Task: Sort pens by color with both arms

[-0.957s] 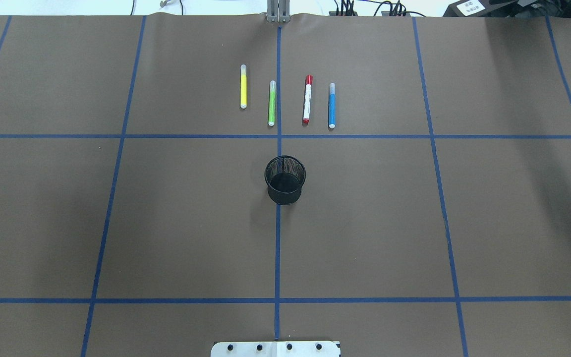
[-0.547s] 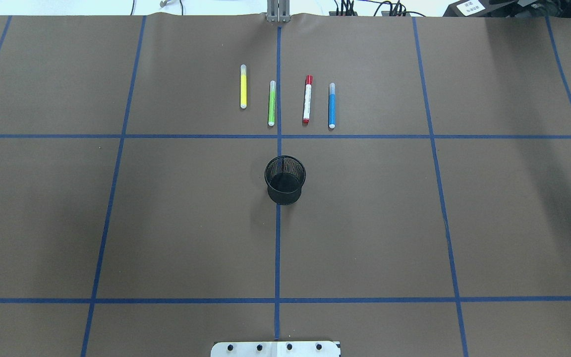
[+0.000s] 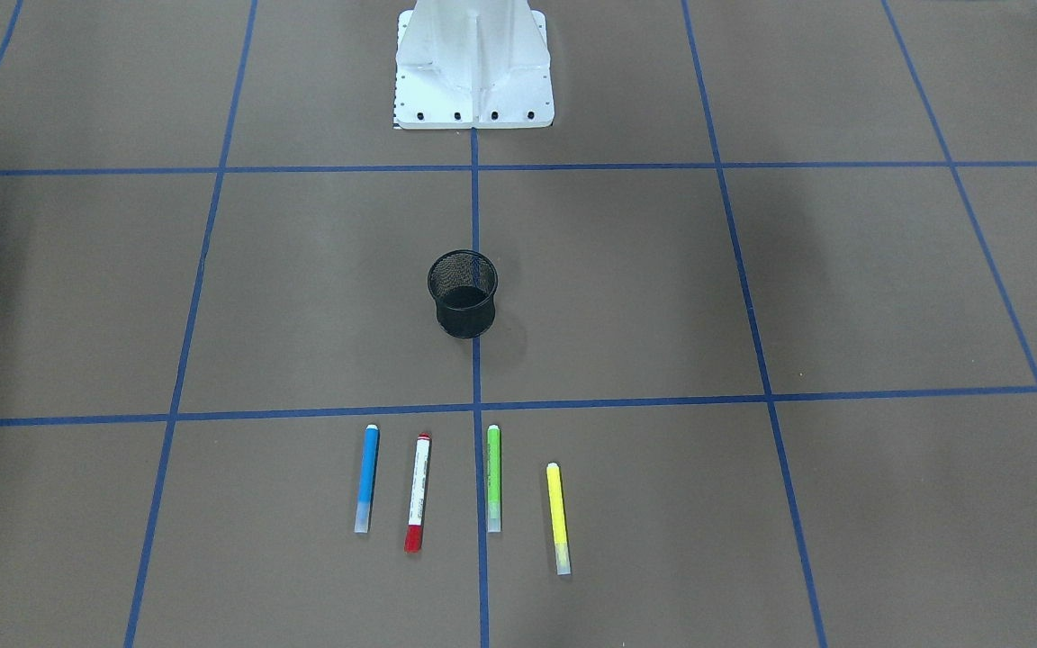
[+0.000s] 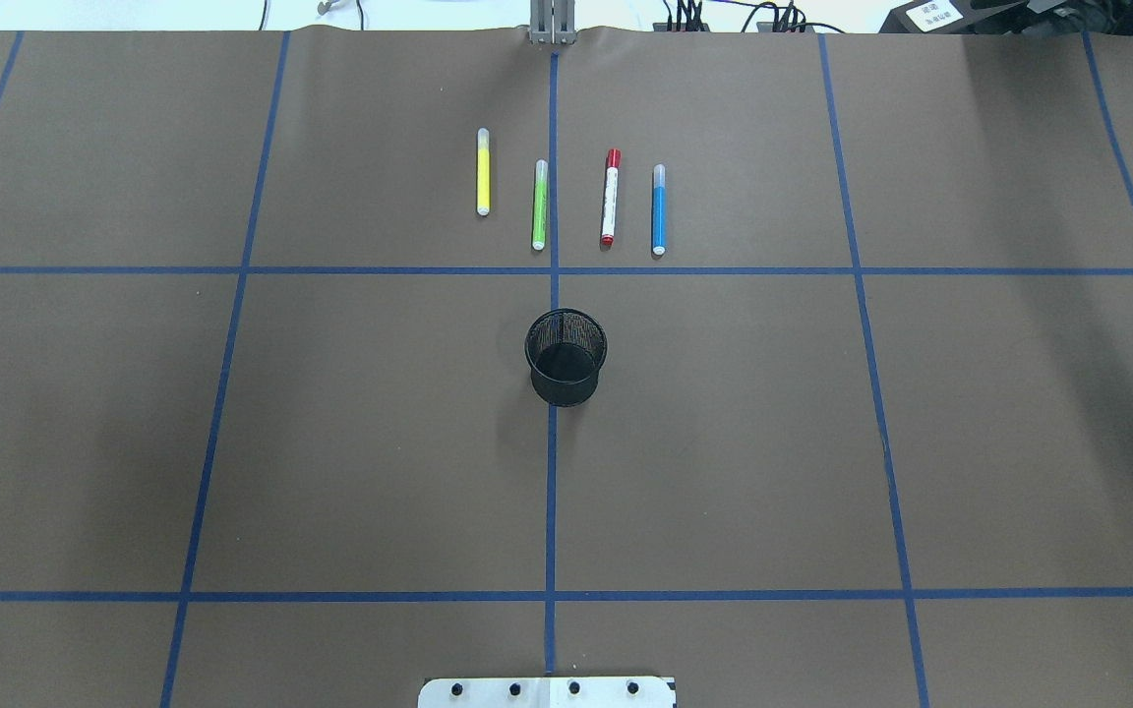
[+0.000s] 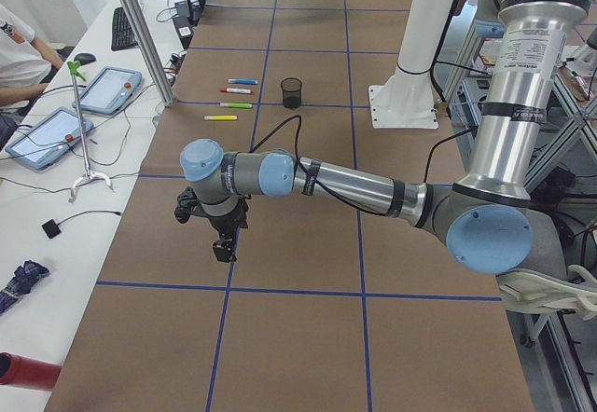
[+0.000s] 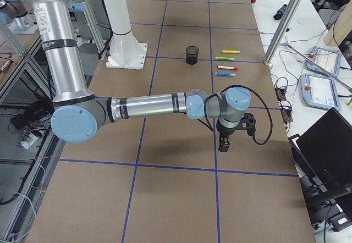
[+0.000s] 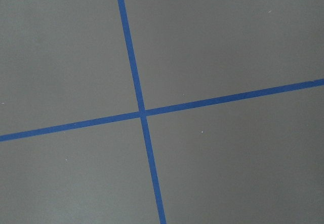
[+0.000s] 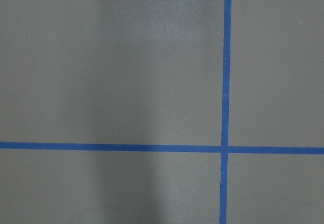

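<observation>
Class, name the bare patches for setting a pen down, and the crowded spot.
Bare: left of the yellow pen, right of the blue pen, either side of the mesh cup. Crowded: gaps around green pen and red-capped pen.

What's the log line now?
yellow pen, green pen, red-capped pen, blue pen: untouched | mesh cup: empty | left gripper, right gripper: away, state unclear

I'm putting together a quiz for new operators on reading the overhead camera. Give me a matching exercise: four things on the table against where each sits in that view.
Things:
1. yellow pen
2. green pen
3. blue pen
4. black mesh cup

Places, overhead view:
a. standing on the centre tape line, apart from the row of pens
b. left end of the row
c. right end of the row
d. in the row, just left of the centre tape line

Pairs: 1-b, 2-d, 3-c, 4-a
</observation>
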### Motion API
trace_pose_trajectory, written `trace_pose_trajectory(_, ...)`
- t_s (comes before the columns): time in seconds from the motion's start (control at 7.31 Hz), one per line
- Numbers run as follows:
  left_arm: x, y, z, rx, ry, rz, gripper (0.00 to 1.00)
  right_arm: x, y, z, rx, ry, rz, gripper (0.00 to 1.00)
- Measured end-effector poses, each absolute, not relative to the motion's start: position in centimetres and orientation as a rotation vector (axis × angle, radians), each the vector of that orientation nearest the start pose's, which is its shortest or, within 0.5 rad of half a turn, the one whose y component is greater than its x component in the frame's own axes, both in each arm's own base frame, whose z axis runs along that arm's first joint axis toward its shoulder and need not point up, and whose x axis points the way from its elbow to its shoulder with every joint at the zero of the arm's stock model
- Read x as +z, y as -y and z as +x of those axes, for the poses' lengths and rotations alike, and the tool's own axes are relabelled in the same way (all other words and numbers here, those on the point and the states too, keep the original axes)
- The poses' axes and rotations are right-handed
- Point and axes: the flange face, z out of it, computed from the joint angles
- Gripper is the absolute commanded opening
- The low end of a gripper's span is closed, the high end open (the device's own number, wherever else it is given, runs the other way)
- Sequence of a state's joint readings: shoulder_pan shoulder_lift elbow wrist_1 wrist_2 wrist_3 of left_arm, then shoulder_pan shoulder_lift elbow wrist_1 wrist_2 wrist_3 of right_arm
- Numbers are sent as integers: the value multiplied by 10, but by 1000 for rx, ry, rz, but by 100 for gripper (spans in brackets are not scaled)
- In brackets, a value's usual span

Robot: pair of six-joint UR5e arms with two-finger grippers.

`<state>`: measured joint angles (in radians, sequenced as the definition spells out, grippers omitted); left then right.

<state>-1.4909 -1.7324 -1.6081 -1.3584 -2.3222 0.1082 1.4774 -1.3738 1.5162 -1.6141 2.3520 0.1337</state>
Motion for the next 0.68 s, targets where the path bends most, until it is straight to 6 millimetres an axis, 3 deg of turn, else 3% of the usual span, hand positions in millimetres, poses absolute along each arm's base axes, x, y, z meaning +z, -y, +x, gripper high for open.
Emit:
trace_pose_trajectory(0.27, 596, 547, -21, 165, -776, -19, 100, 588, 577, 9, 1, 786, 2, 100)
trace_pose_trajectory(0.68, 614, 517, -27, 166, -819, 33, 100, 596, 571, 9, 7, 791, -15, 100)
